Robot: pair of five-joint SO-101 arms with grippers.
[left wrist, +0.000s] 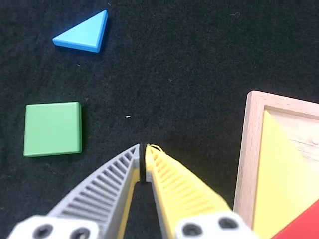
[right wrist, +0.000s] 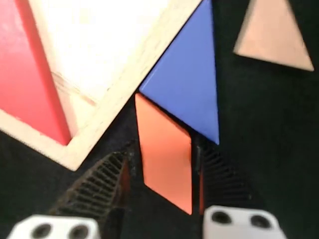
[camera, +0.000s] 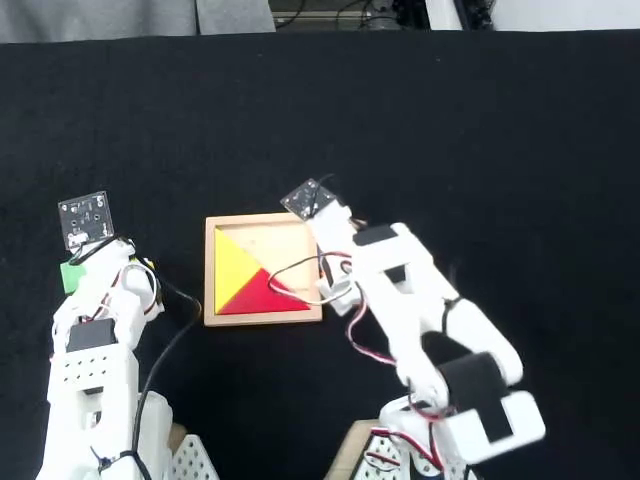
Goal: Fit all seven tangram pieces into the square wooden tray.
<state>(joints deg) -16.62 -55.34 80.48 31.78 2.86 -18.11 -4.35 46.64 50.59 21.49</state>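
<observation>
Right wrist view: I note the right gripper (right wrist: 164, 148) part open around the orange parallelogram (right wrist: 164, 164) just beside the tray (right wrist: 107, 119) (left gripper (left wrist: 143, 148) closed, empty, over the black table (left wrist: 174, 74)).

Bright even light, glare on tray (right wrist: 99, 50)

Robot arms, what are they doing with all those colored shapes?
They are filling a square wooden tray with tangram pieces. A yellow triangle and a red triangle already lie inside. The right gripper is part open around an orange parallelogram just outside the tray's rim, beside a blue triangle. The left gripper is shut and empty over the black table, near a green square and a light blue triangle.
</observation>
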